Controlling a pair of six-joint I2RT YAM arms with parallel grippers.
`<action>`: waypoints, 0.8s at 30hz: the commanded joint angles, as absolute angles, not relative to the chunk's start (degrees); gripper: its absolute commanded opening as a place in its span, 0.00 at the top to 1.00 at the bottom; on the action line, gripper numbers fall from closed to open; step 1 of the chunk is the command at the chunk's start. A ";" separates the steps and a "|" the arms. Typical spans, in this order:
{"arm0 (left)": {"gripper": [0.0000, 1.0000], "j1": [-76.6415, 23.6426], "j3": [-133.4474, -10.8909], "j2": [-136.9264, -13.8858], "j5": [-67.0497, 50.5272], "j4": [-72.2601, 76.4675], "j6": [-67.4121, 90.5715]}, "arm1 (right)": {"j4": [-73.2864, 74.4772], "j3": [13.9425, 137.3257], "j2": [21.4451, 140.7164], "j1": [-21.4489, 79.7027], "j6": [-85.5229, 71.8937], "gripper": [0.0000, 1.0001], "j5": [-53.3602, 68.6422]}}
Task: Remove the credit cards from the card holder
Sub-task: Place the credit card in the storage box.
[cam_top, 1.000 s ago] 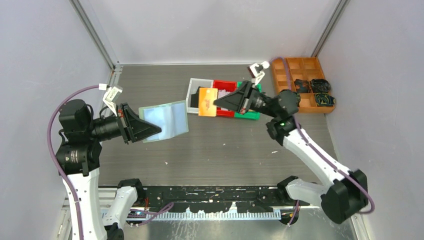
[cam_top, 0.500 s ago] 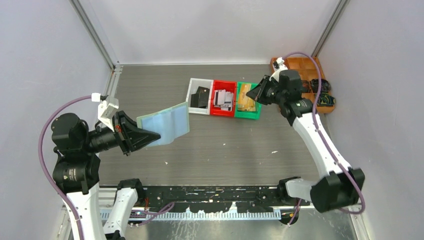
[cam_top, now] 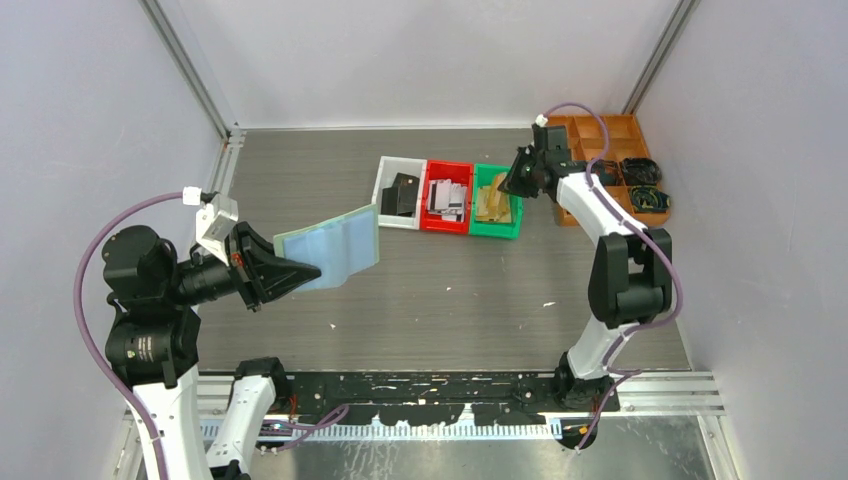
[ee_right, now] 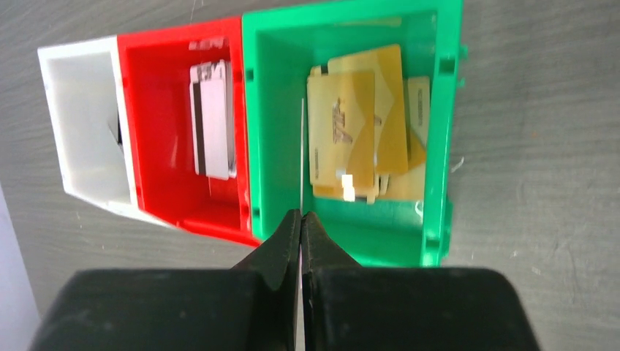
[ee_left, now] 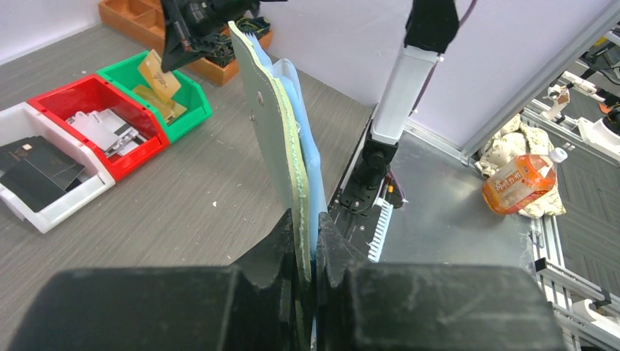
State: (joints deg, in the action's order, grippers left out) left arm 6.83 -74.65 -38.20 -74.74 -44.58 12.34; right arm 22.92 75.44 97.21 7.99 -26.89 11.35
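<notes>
Right gripper (ee_right: 300,219): pinched shut on gold credit card (ee_left: 162,71), seen edge-on from wrist. Card carried within last second from mid-table to directly above green bin (ee_right: 441,146), where gold cards (ee_right: 358,139) are already laid. Release judged next.

Left gripper (ee_left: 307,223): clamped on mint-green card holder (ee_left: 265,110), held upright, well apart from right gripper. Remaining contents cannot be told.

Colours by bin
Mint-green card holder (cam_top: 330,248); gold cards (ee_right: 351,139) in green bin (ee_right: 440,146), silver-grey cards (ee_right: 212,124) in red bin (ee_right: 135,139), black cards (ee_left: 36,157) in white bin (ee_right: 69,131).
</notes>
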 commanded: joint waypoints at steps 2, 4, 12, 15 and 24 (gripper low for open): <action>1.00 6.96 -76.71 -38.42 -76.67 -41.84 10.99 | 20.69 83.76 104.00 7.69 -24.84 0.99 11.68; 1.00 7.03 -77.14 -38.42 -76.74 -41.71 11.00 | 21.71 86.25 107.08 7.73 -24.83 0.99 13.21; 1.00 6.98 -78.53 -38.24 -76.64 -41.28 11.14 | 23.29 88.10 110.60 7.73 -24.45 0.90 10.77; 1.00 7.03 -78.66 -38.25 -76.72 -40.97 11.44 | 24.26 88.55 109.96 7.68 -23.67 0.81 10.08; 1.00 6.99 -79.08 -37.87 -76.90 -39.25 12.83 | 28.20 90.10 100.79 9.02 -21.51 0.53 5.33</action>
